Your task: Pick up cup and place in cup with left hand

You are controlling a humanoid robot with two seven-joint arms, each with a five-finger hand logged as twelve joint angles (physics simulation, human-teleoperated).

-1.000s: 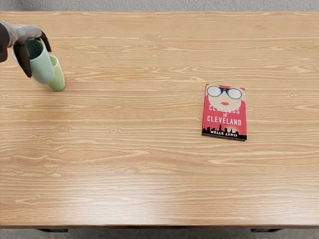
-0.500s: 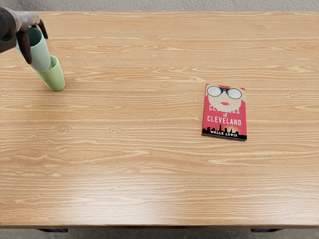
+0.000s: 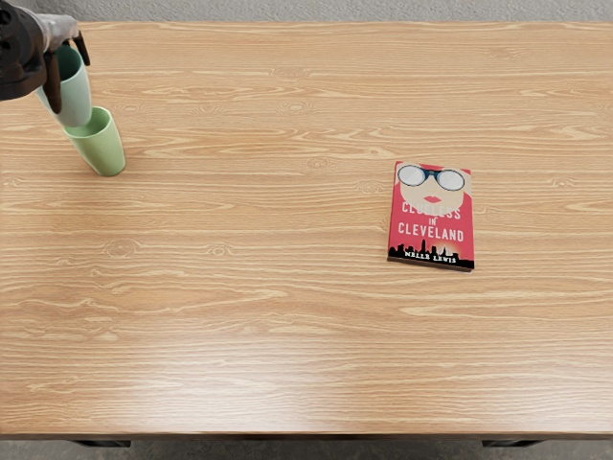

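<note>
at the table's point(image 3: 287, 316) far left corner, the robot's left hand point(image 3: 59, 31) holds a pale blue cup point(image 3: 79, 94) above a green cup point(image 3: 102, 149) that stands upright on the wood. dark fingers point(image 3: 55, 88) are bent against the held cup, parted only about as wide as its body, with one on the near side and another by the far rim. the blue cup's base overlaps the green one's mouth in this view, though whether it is over the opening, past the rim or slightly inside cannot be told. that offset is the likeliest source of trouble: the base appears to sit toward the left of the mouth, and a straight descent could catch the rim and tip the green cup, which nothing braces. a release now might let the blue cup topple outward instead of nesting. with the fingers hugging its sides, they could also strike the lower rim on the way down, or drag the cup back up when they part. a red paperback point(image 3: 431, 216) lies well apart, unlikely to interfere.
</note>
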